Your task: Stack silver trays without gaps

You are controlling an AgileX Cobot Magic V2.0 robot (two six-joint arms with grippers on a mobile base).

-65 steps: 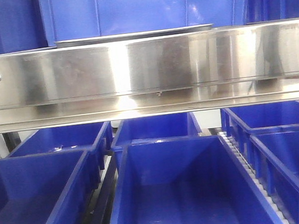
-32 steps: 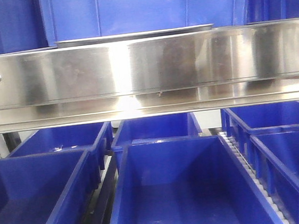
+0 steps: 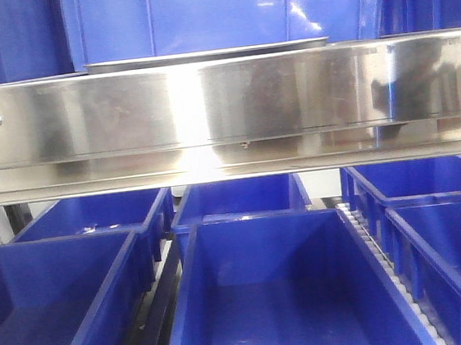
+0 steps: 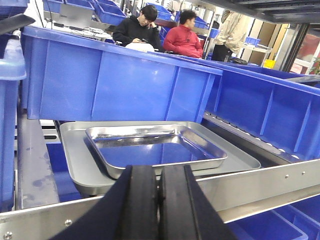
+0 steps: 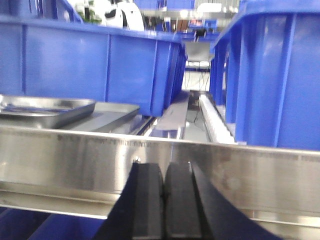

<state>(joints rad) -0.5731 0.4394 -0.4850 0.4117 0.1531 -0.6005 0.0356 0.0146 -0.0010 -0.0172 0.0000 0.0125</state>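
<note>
Trays: a small tray (image 4: 155,147) sits inside a larger tray (image 4: 80,165), the small one's rim resting above the big one's floor, set toward the left and back of it. Both lie on the shelf behind the steel rail (image 4: 260,182), in front of a big blue bin (image 4: 115,85). In the right wrist view the small tray (image 5: 42,111) shows at far left, its rim raised above the larger tray (image 5: 107,114). From the front, only a thin tray edge (image 3: 206,55) peeks above the rail (image 3: 224,111), with blue bins (image 3: 285,298) below.

The left gripper (image 4: 159,205) has its fingers pressed together with nothing between them, low in front of the rail and apart from the trays. The right gripper (image 5: 164,205) is likewise closed on nothing, just before the rail (image 5: 240,175), well right of the trays.

Two seated people (image 4: 165,32) show in the background.
</note>
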